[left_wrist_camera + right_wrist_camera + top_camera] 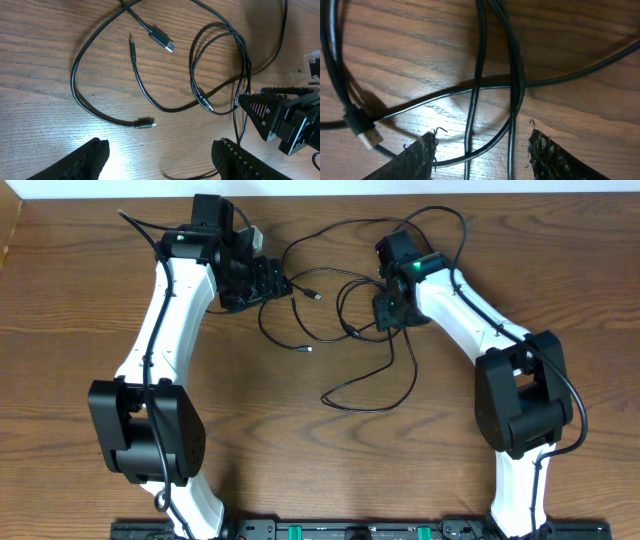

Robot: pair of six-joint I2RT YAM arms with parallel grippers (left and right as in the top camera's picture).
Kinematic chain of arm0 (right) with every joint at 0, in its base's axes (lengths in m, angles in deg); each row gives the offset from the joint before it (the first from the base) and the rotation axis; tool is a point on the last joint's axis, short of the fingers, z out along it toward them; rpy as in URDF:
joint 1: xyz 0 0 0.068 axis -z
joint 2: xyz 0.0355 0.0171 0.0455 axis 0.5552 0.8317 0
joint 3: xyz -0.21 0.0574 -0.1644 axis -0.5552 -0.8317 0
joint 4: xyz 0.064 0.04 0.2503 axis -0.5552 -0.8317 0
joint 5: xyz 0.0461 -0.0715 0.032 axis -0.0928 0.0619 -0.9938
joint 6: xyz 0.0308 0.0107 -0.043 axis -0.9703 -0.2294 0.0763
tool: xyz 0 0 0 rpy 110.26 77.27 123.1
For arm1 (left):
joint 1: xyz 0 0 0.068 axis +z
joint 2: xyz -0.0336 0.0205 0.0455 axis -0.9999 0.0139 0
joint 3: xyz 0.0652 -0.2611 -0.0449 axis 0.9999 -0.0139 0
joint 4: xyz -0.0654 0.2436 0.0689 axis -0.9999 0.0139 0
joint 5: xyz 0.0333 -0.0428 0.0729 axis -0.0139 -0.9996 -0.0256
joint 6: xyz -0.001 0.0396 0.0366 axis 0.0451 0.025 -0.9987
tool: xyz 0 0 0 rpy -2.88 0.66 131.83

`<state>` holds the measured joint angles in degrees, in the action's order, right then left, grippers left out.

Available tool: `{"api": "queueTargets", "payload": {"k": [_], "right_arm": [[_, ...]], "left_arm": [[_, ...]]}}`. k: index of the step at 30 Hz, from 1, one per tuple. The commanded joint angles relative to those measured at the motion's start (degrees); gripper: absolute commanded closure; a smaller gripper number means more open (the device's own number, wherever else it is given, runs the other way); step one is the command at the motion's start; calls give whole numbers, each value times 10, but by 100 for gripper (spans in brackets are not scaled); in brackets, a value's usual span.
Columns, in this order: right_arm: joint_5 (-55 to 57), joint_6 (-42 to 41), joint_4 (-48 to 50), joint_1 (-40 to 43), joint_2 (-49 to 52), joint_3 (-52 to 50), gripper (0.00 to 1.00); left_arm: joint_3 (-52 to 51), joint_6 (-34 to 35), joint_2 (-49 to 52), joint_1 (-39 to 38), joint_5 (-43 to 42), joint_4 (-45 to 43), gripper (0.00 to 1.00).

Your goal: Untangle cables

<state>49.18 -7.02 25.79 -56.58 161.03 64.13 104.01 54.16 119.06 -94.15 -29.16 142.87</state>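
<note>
Wood-grain table (300, 470) fills the overhead view, w/ both arm bases at the near edge. Nearest of the cables (325, 398) is a long black loop trailing toward that edge, btwn the two arms. Further out sits the main tangle, mid-table, btwn the grippers. L gripper (278, 283) is at the tangle's left edge. Its wrist cam shows the L gripper (160, 147) spread wide, w/ wood and a black strand in view btwn its fingers (92, 157). Just ahead of it lies a small plug end (145, 123), then a thin jack tip (132, 42), then a flat USB plug (162, 38), all loose on the table. R gripper (383, 315) is at the tangle's right side, down over the strands. Its wrist cam shows the R gripper (482, 132) released, fingers (420, 155) apart, w/ two black strands (481, 60) running btwn them, not pinched. Can't tell if the fingers touch the wood. Another strand crosses those two, and a second USB plug (364, 131) lies left of them. Farthest out, one strand (340, 222) arcs btwn the two wrists on the far side.
</note>
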Motion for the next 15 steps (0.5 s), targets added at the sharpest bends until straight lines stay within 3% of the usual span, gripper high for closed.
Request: {"api": "queueTargets", "payload": {"k": [1,9,15], "right_arm": [[33,-16,3,-1,24,-8,44],[33,-29,5,-1,53,-8,51],[31,-39,0,-1,61,-8,68]], "left_arm": [[1,-14,-10,3,7,0,29],[1,-14,-10,3,7,5,29],[1,-14,-10,3,7,5,29]]}}
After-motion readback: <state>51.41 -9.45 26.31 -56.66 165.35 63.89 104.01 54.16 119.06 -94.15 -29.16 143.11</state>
